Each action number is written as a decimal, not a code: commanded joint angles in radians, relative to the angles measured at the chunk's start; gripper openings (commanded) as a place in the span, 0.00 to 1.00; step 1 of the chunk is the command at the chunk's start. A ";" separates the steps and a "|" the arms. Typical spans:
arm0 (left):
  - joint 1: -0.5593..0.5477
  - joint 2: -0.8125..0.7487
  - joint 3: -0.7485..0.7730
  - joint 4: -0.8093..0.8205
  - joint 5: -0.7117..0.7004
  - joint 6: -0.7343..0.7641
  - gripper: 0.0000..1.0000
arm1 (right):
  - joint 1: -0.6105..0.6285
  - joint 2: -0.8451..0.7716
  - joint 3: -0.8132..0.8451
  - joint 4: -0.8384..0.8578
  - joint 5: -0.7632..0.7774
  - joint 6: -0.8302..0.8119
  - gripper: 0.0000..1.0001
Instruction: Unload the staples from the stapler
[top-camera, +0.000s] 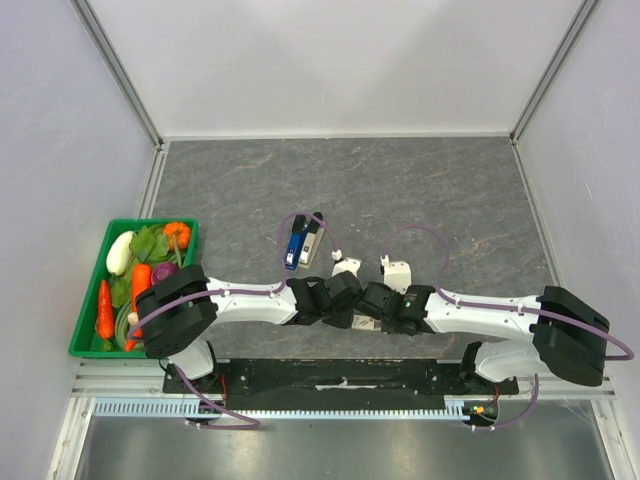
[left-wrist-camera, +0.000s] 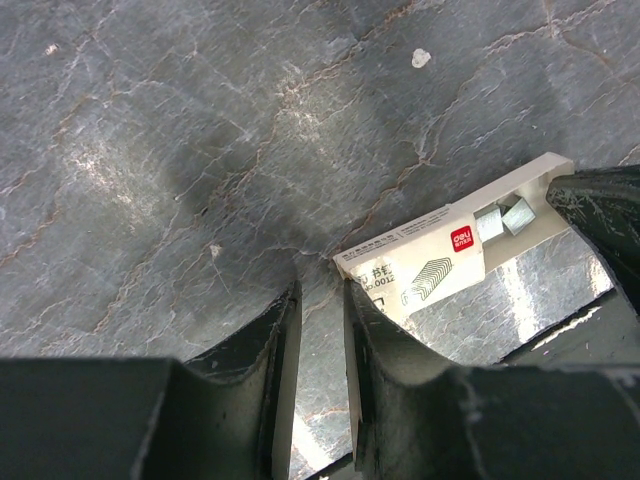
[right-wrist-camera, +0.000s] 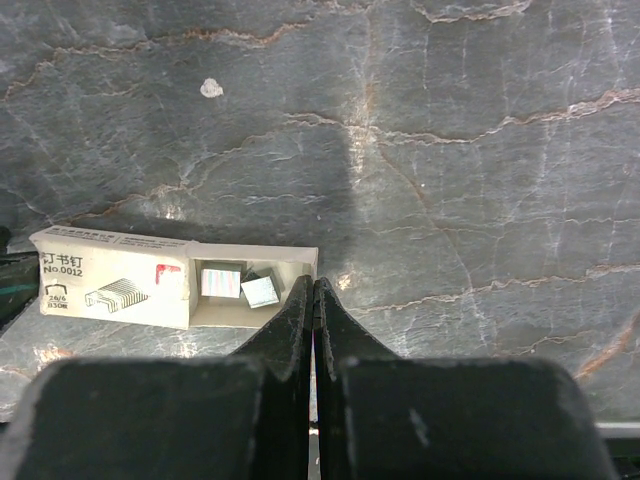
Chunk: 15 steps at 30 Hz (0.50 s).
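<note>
Two staplers lie on the grey stone-pattern table, one blue and one beige, side by side. They are beyond both grippers and out of both wrist views. A white staple box (left-wrist-camera: 430, 265) (right-wrist-camera: 110, 280) lies between the two grippers, its tray slid out with two silver staple blocks (right-wrist-camera: 222, 282) in it. My left gripper (left-wrist-camera: 320, 285) is slightly open and empty, its right finger at the box's left end. My right gripper (right-wrist-camera: 315, 282) is shut on the thin wall at the tray's right end.
A green basket (top-camera: 150, 221) of toy vegetables stands at the left edge of the table. A small white scrap (top-camera: 338, 252) lies between the staplers and the grippers. White enclosure walls stand on three sides. Both arms are folded low near the front edge.
</note>
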 joint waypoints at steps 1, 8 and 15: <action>-0.043 0.041 -0.026 -0.061 -0.016 -0.037 0.30 | 0.018 0.016 0.035 0.109 -0.001 0.035 0.00; -0.045 0.042 -0.024 -0.061 -0.014 -0.042 0.30 | 0.034 0.024 0.034 0.141 -0.004 0.055 0.00; -0.052 0.035 -0.038 -0.061 -0.016 -0.054 0.30 | 0.046 0.013 0.009 0.171 0.026 0.128 0.00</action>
